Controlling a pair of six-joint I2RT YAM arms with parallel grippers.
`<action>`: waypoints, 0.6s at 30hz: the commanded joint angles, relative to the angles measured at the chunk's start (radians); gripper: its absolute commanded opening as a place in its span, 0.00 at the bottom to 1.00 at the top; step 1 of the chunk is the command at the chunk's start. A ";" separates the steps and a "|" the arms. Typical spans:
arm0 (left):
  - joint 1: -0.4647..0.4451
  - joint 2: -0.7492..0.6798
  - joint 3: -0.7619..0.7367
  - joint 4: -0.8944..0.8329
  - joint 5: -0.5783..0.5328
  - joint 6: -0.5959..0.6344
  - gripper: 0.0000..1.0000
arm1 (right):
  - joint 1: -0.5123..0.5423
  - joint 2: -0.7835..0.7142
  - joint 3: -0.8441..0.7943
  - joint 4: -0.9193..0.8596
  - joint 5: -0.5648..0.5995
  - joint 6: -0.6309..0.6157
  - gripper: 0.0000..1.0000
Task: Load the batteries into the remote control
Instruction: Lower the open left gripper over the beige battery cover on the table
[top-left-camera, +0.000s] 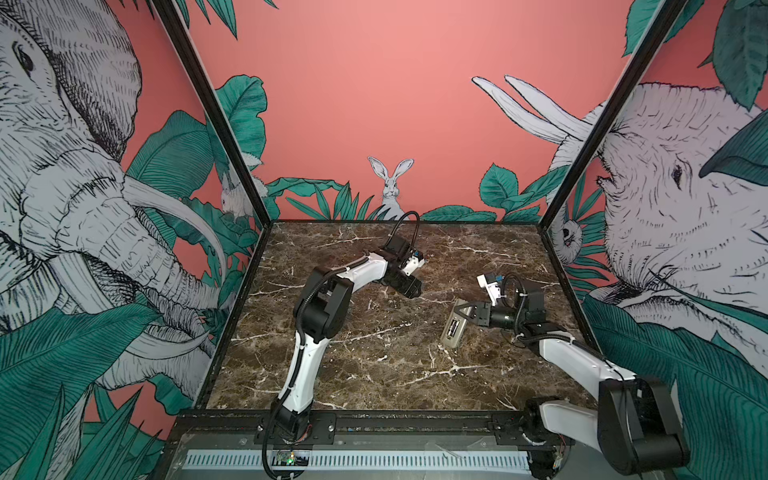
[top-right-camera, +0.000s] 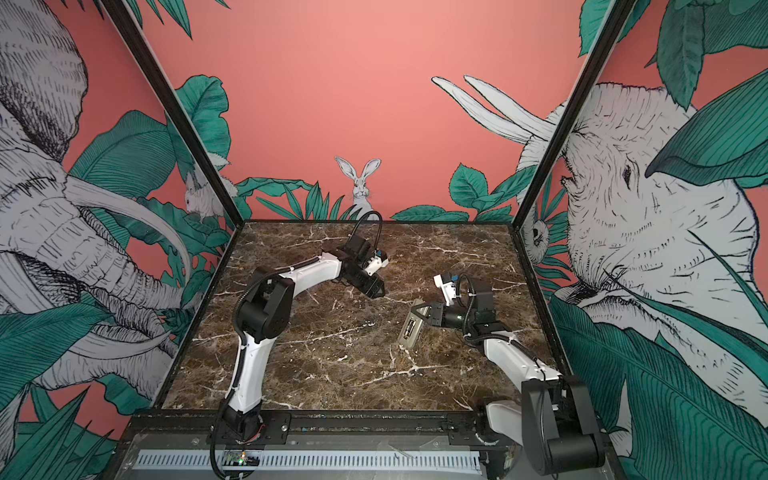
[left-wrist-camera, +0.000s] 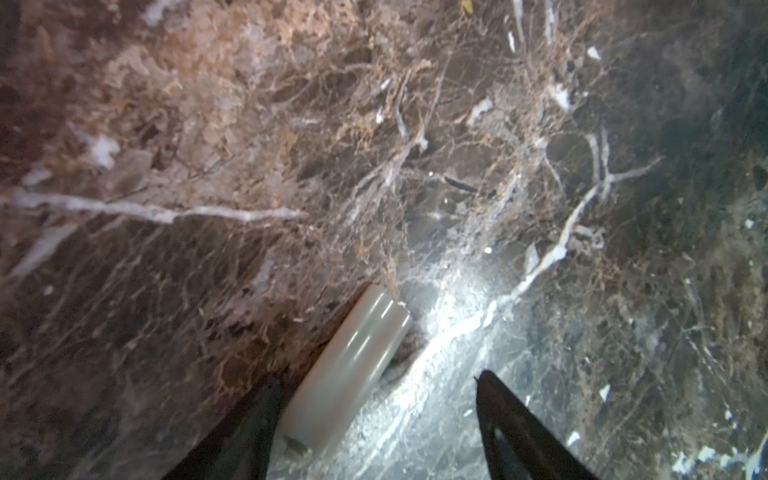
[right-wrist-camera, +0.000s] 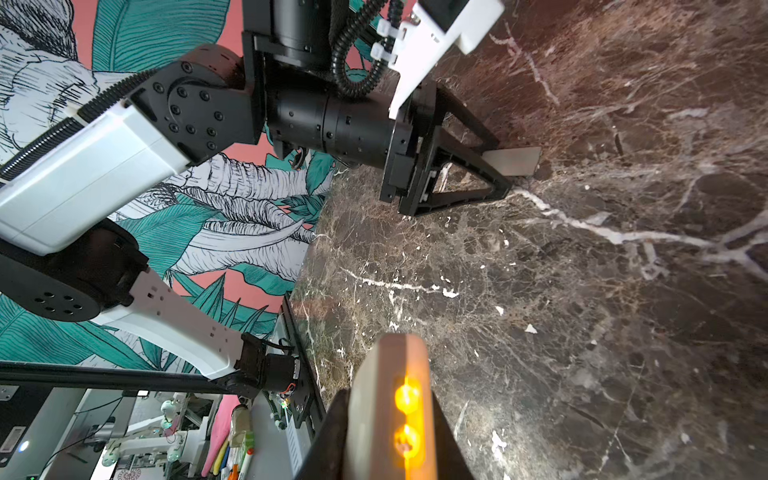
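Right hand (top-left-camera: 464, 311) pinches the far end of the remote control (top-left-camera: 454, 334), lying right of centre on the worktop (top-left-camera: 374, 365), long axis near-to-far — left hand (left-wrist-camera: 376, 378), spread, straddles the grey cover plate (left-wrist-camera: 353, 361) far-left of it; batteries (top-left-camera: 453, 328) seem seated in the recess.

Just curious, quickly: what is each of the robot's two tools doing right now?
Left tool: open, grey cover plate between its jaws.
Right tool: closed on the remote control.

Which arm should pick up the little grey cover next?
Left. The left gripper is open and right at the cover on the table, while the right gripper is shut on the remote control.
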 joint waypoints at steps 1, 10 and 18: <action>-0.016 -0.046 -0.017 -0.049 -0.029 0.003 0.73 | -0.005 -0.002 0.009 0.027 -0.010 -0.020 0.00; -0.047 -0.029 0.022 -0.086 -0.098 0.011 0.63 | -0.006 -0.010 0.008 0.020 -0.009 -0.023 0.00; -0.074 -0.005 0.072 -0.139 -0.170 0.044 0.57 | -0.006 -0.018 0.007 0.011 -0.004 -0.027 0.00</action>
